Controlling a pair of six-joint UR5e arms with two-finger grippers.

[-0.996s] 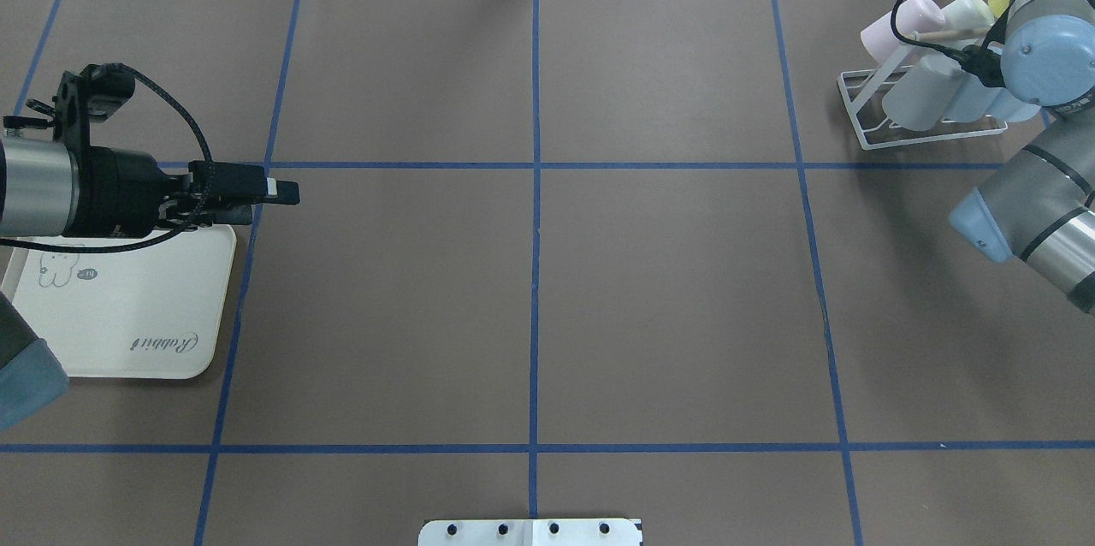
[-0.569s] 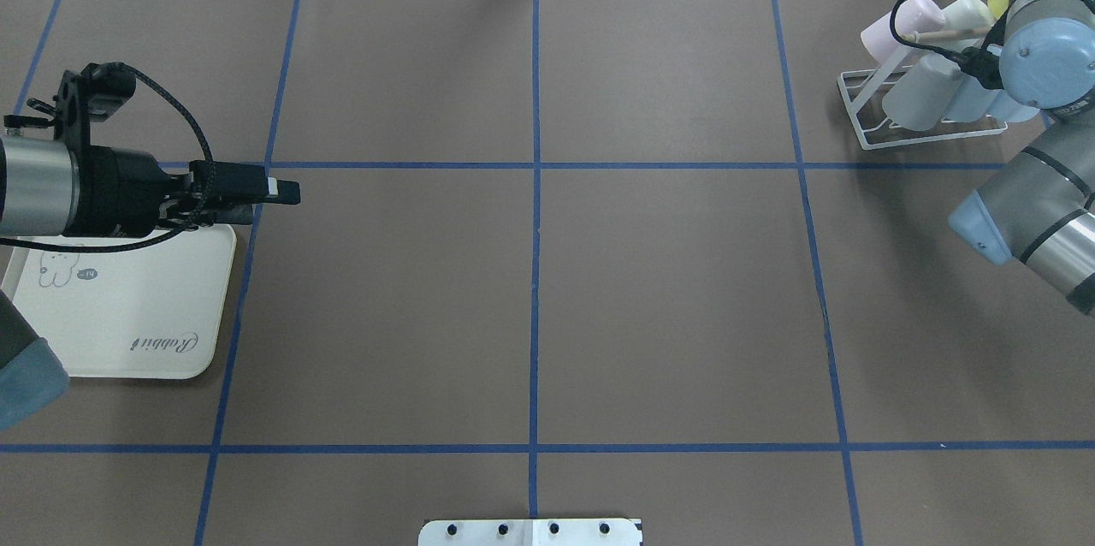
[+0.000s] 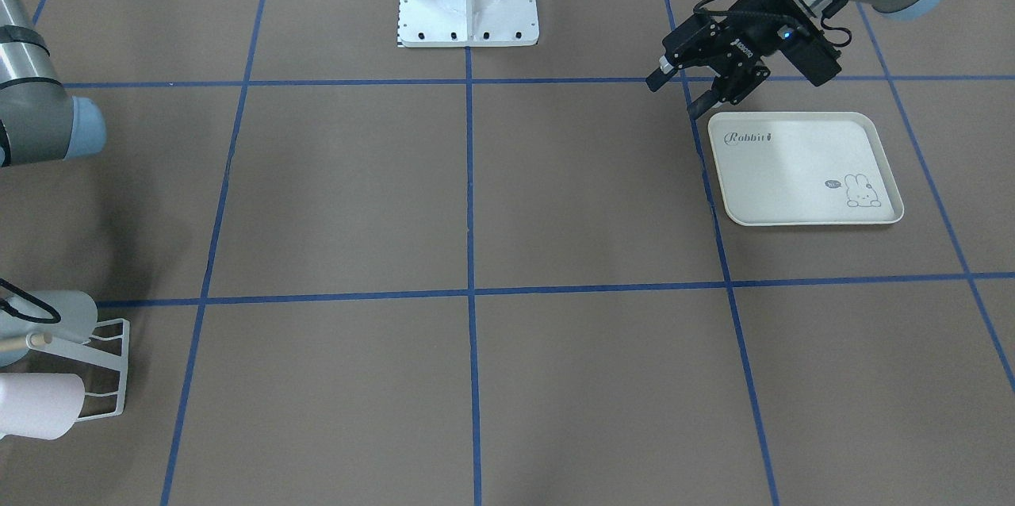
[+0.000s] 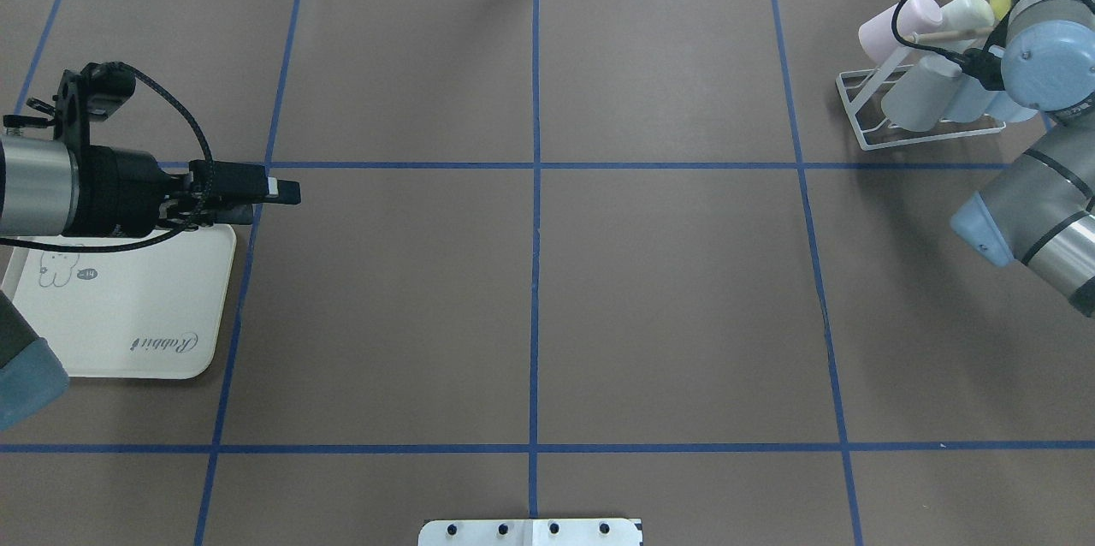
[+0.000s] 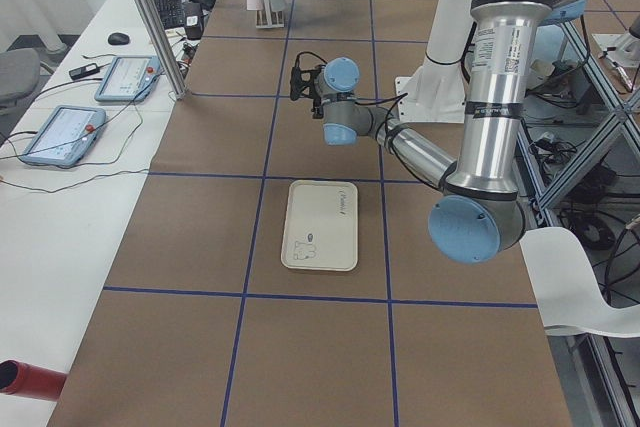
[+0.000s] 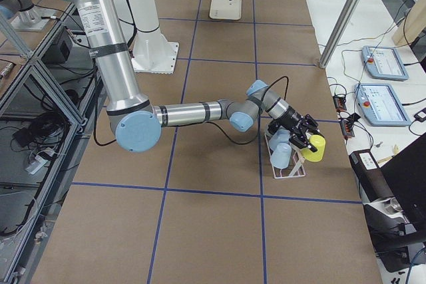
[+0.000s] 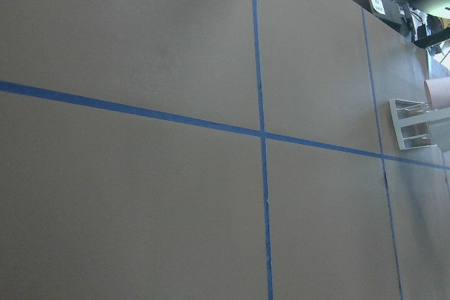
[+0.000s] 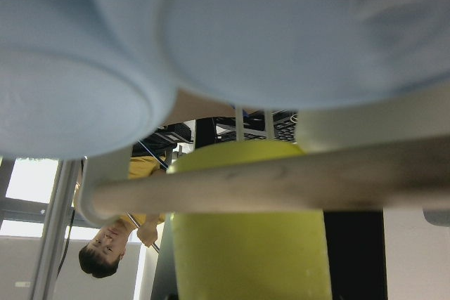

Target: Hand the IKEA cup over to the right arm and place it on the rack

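IKEA cup (image 6: 314,148), the yellow one, is at the white rack (image 6: 289,172), against my right gripper (image 6: 305,139). I cannot tell if those fingers grasp it or are released. My left gripper (image 3: 678,92) hangs with fingers spread, holding nothing, above a corner of the rabbit tray (image 3: 801,165).

Cream rabbit-print tray (image 4: 145,298) on brown table cover (image 4: 667,298), blue tape grid (image 4: 535,289), two touchscreen pendants (image 5: 125,77) on white bench (image 5: 60,207)

Wide passage over the table (image 4: 667,289) between tray (image 4: 128,306) and rack (image 4: 853,111); no cups crowd it.
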